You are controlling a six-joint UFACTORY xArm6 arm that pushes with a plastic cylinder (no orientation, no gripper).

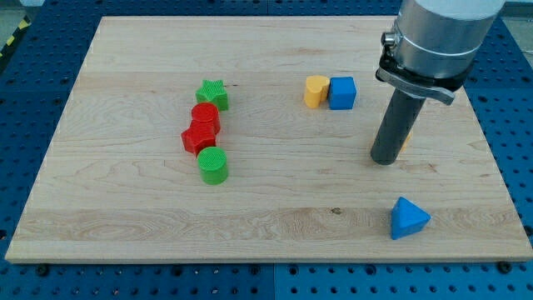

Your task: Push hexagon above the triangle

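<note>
My tip [385, 159] rests on the board at the view's right, below the blue cube [342, 92]. A sliver of a yellow-orange block [405, 138] shows just right of the rod, touching or almost touching it. Most of this block is hidden, so I cannot make out its shape. The blue triangle [408, 218] lies near the view's bottom right, below and slightly right of my tip, apart from it.
A yellow heart [316, 90] touches the blue cube's left side. At centre left a green star [213, 93], two red blocks [205, 117] [198, 139] and a green cylinder [213, 165] form a touching column. The board's edge [500, 175] is near on the right.
</note>
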